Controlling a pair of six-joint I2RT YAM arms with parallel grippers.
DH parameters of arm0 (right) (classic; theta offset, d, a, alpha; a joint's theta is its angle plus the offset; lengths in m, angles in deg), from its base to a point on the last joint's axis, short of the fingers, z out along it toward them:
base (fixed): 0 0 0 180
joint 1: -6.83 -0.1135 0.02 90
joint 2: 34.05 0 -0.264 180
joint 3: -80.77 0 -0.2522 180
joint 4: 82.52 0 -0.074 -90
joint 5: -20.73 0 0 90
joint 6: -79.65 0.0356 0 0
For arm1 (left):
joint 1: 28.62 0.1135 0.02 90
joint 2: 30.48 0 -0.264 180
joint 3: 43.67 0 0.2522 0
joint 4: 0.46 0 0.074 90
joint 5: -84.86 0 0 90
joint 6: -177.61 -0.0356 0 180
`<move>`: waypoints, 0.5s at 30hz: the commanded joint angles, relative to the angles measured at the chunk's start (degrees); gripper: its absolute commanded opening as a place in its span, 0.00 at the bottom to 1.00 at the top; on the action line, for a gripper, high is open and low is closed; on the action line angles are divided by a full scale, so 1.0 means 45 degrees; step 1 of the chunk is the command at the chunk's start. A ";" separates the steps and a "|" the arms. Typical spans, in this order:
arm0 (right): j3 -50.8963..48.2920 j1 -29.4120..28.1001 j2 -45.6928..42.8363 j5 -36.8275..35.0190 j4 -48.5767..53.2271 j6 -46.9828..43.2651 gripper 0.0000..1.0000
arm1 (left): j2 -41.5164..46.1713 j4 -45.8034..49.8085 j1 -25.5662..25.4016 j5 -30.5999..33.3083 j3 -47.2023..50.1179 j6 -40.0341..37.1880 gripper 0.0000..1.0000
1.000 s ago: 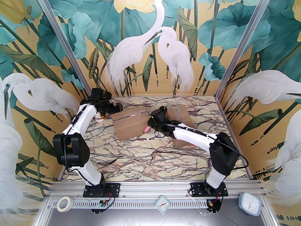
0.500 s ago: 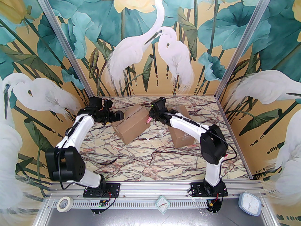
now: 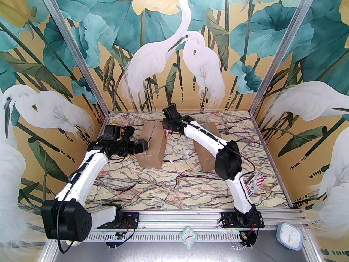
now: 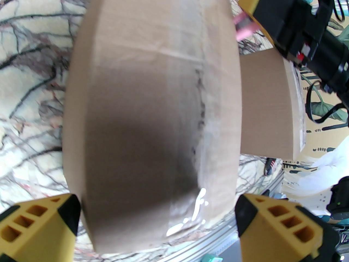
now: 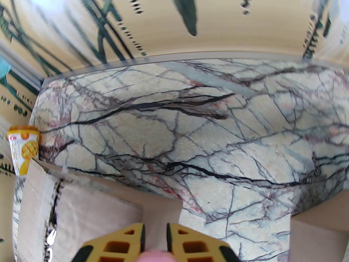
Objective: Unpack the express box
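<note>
The express box (image 3: 152, 143) is a brown cardboard carton lying lengthwise on the marble table, sealed with clear tape. In the left wrist view the box (image 4: 141, 97) shows a dark ragged line along its taped seam. My left gripper (image 3: 143, 145) is open at the box's near left side, its yellow fingers (image 4: 41, 228) spread wide on either side of the carton's near end. My right gripper (image 3: 165, 131) hovers at the box's far right corner, shut on a small pink tool (image 4: 242, 26). The right gripper (image 5: 155, 241) shows a narrow gap over the box (image 5: 81, 214).
A second cardboard box (image 3: 208, 149) lies to the right, partly behind the right arm. A yellow cup (image 5: 23, 151) stands by the far left wall. A red-striped packet (image 3: 255, 183) lies near the right arm. Two small clocks (image 3: 188, 236) sit on the front rail.
The box has turned from crosswise to lengthwise. My left arm swung back toward the near side with its gripper along the box. My right gripper moved left and farther away with the pink tool.
</note>
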State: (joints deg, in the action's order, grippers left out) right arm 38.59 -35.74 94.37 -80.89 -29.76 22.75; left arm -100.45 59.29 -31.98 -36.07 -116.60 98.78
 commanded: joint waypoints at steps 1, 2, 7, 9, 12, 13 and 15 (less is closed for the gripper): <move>0.1120 -0.0426 0.0544 -0.0596 0.1020 -0.1327 0.00 | 0.0466 -0.0572 -0.0382 -0.0813 0.0341 0.0929 0.99; 0.1357 -0.0531 0.0702 -0.0699 0.1069 -0.1510 0.00 | 0.0525 -0.0696 -0.0569 -0.0858 0.0375 0.1108 1.00; 0.2057 -0.0865 0.1124 -0.0861 0.0960 -0.2221 0.00 | 0.0749 -0.1051 -0.1717 -0.0674 0.0524 0.1909 1.00; 0.2090 -0.1004 0.1150 -0.0853 0.0707 -0.2632 0.00 | 0.0951 -0.1339 -0.2177 -0.0616 0.0770 0.2314 0.99; 0.2063 -0.1168 0.1187 -0.0673 0.0287 -0.3169 0.00 | 0.1242 -0.2157 -0.2830 -0.0719 0.1297 0.3006 0.99; 0.2062 -0.1185 0.1198 -0.0585 0.0188 -0.3243 0.00 | 0.1274 -0.2441 -0.3022 -0.0732 0.1418 0.3167 0.99; 0.1990 -0.1185 0.1161 -0.0159 -0.0104 -0.3460 0.00 | 0.1135 -0.2875 -0.3425 -0.0560 0.1500 0.3344 1.00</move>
State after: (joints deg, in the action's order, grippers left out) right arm 46.02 -40.44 98.72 -83.97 -27.53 10.16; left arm -95.54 51.80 -45.40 -37.52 -110.70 110.61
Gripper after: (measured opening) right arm 0.187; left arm 0.995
